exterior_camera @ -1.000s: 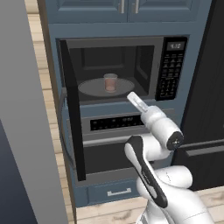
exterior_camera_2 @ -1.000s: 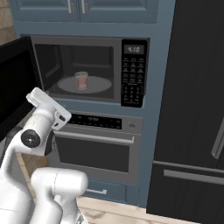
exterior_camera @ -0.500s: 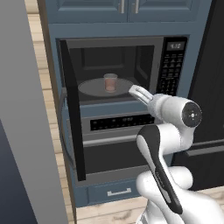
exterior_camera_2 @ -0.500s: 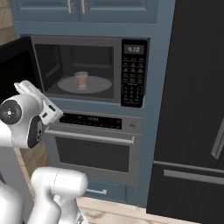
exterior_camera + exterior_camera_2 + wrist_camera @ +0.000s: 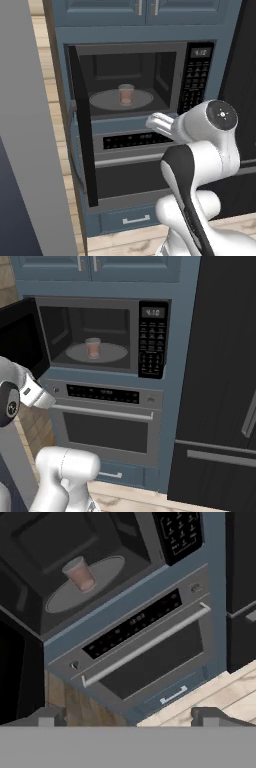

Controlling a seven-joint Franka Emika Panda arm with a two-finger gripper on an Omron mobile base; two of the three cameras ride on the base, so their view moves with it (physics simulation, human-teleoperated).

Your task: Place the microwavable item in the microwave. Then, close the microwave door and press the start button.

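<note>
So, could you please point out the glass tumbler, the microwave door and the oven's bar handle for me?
glass tumbler (image 5: 126, 94), left base view, on its reddish-brown lower half.
microwave door (image 5: 83, 145), left base view, on the swung-open door's dark inner face.
oven's bar handle (image 5: 102, 412), right base view, on the middle of the bar.

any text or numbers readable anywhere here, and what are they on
"4:10" or close to it: small display at the top of the microwave keypad; digits blurred.
Keypad button labels: too small to read.
Oven control panel markings: too blurred to read.
</note>
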